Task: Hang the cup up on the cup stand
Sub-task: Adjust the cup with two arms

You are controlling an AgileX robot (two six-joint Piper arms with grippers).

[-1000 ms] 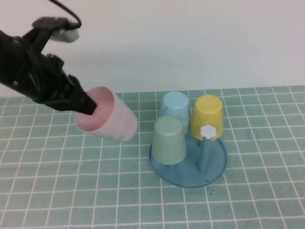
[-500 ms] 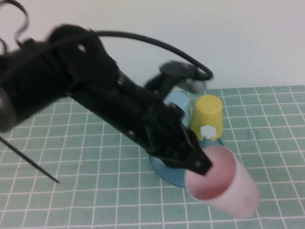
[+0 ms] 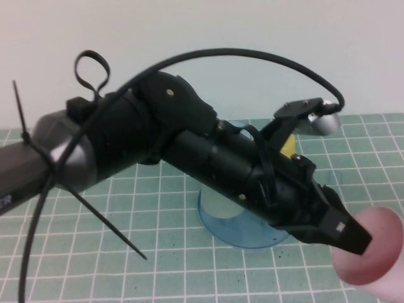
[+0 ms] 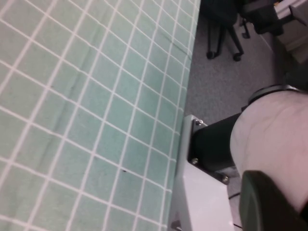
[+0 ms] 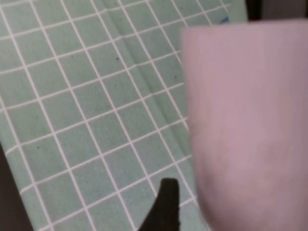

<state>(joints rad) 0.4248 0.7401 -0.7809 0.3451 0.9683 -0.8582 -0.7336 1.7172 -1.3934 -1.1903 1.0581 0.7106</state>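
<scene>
Green-tiled counter (image 3: 126, 208) below: left pincer (image 3: 344, 233) clamps the pale pink plastic tumbler (image 3: 372, 255) at its rim, front-right of the translucent blue pegged stand (image 3: 221, 222); right pincer's finger (image 5: 163, 207) beside it, spread wide, empty.

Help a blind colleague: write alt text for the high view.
The left tool, reaching across from the left, pinches the rim of a pink cup at the near right, past the blue stand. The right tool is outside this view, close to the cup.
</scene>
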